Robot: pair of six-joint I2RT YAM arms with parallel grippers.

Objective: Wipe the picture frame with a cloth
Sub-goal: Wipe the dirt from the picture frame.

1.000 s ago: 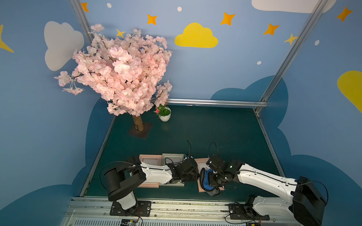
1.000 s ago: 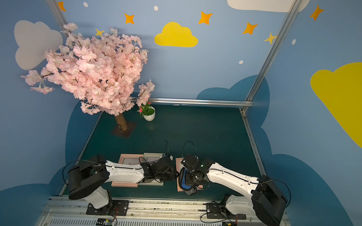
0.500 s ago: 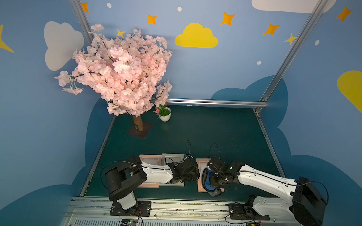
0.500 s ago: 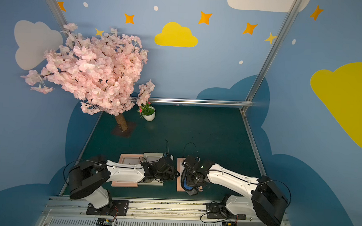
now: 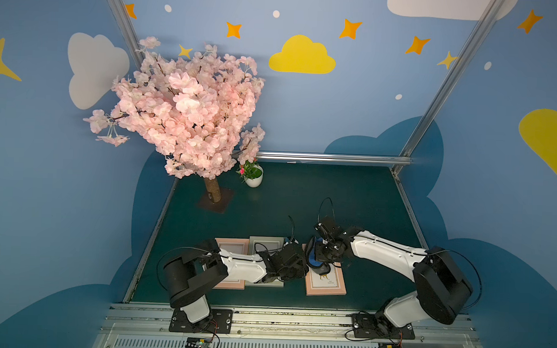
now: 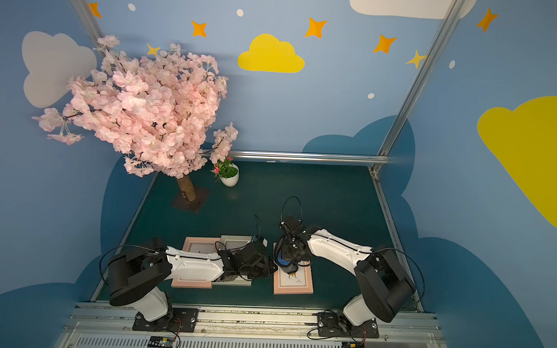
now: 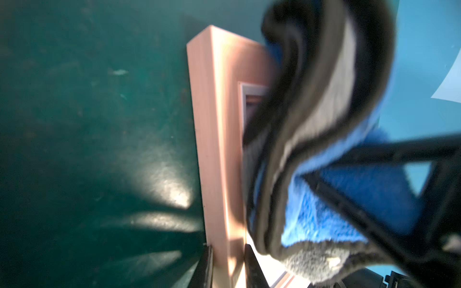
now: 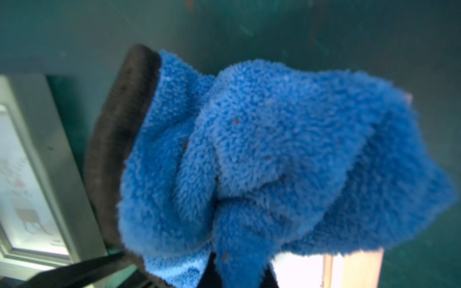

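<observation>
Wiping under way: holding the cloth [image 8: 262,162] bunched in the clenched right end effector [image 5: 320,263], draping it over the frame's [image 5: 326,284] far end. Clamping the frame's edge with the left end effector [image 7: 227,268]. Having just moved the cloth from the near half.

Pink blossom tree [image 5: 183,114] is standing on the green table [image 5: 333,196]; a small white-potted plant [image 5: 253,177] is sitting just beside its trunk.

far end of frame [image 5: 328,288] under cloth [image 5: 314,261], print [image 5: 324,278] unreadable
</observation>
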